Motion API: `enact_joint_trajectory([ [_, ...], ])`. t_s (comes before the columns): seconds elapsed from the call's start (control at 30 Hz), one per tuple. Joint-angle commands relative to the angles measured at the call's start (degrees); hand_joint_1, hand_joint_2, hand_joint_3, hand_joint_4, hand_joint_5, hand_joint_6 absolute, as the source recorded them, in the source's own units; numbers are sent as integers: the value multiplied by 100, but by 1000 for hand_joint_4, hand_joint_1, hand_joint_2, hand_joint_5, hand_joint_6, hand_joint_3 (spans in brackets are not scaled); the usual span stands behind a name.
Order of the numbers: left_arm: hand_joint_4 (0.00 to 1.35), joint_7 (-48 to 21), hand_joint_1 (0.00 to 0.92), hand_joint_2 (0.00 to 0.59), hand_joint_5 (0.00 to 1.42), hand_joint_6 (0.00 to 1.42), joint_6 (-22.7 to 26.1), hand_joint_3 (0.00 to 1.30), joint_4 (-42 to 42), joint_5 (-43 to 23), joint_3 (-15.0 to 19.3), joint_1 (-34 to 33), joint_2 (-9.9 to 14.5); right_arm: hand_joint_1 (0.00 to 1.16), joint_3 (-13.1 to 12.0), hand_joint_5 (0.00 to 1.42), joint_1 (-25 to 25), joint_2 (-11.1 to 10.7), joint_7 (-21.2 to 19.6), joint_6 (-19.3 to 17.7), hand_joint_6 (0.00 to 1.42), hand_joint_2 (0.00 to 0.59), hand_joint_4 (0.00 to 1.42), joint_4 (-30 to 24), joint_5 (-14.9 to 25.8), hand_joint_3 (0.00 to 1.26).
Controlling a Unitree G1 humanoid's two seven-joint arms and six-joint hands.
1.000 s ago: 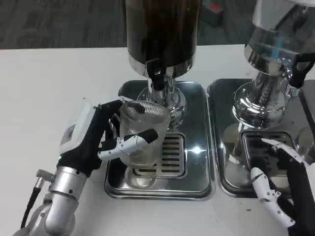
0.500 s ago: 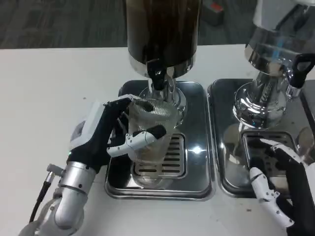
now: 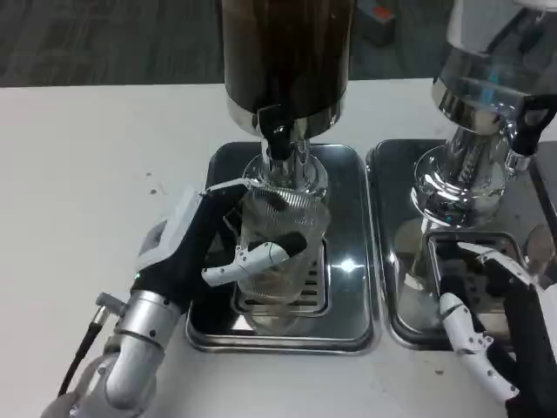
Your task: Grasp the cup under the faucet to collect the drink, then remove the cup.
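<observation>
A clear ribbed plastic cup [image 3: 280,228] stands over the drain grille of the left steel drip tray [image 3: 348,287], just below the black faucet [image 3: 278,139] of the dark drink dispenser [image 3: 287,52]. My left hand [image 3: 218,248] grips the cup from its left side, thumb across the front and fingers behind. I see no liquid running from the faucet. My right hand [image 3: 496,322] hovers at the lower right over the second tray, fingers spread and holding nothing.
A second dispenser [image 3: 487,113] with a clear tank and chrome base stands on the right steel tray [image 3: 396,261]. Bare white table [image 3: 96,165] lies to the left and along the front edge.
My left hand has carried the cup right, from the tray's left side to right under the faucet. The right hand has barely moved.
</observation>
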Motion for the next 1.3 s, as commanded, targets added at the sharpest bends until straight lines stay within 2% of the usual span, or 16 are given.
enact_joint_trajectory([
  [0.03, 756, -2, 206, 97, 813, 966, -66, 583, -6, -30, -41, -37, 120, 181, 36, 288, -32, 84, 10, 84, 365, 466, 271, -70, -54, 382],
  [0.2, 749, -11, 205, 97, 804, 961, -73, 577, 10, -17, -87, -37, 169, 181, 90, 288, -42, 131, -17, 77, 365, 466, 271, -23, -88, 382],
  [0.47, 675, 109, 181, 98, 728, 864, -39, 531, 24, 172, -311, -104, 245, 181, 138, 288, -53, 223, -61, 78, 365, 466, 271, 24, -162, 382],
  [0.77, 580, 574, 145, 110, 613, 696, 41, 465, 64, 585, -620, -184, 339, 180, 178, 288, -2, 264, -131, 81, 373, 466, 271, 33, -186, 383],
  [0.93, 540, 685, 132, 113, 533, 553, 81, 442, 130, 668, -757, -219, 358, 180, 211, 288, 17, 285, -166, 96, 377, 466, 271, 39, -198, 383],
  [1.3, 539, 956, 129, 114, 532, 542, -60, 438, 52, 696, -787, -68, 483, 180, 251, 288, 103, 322, -247, 80, 378, 466, 271, 63, -213, 383],
])
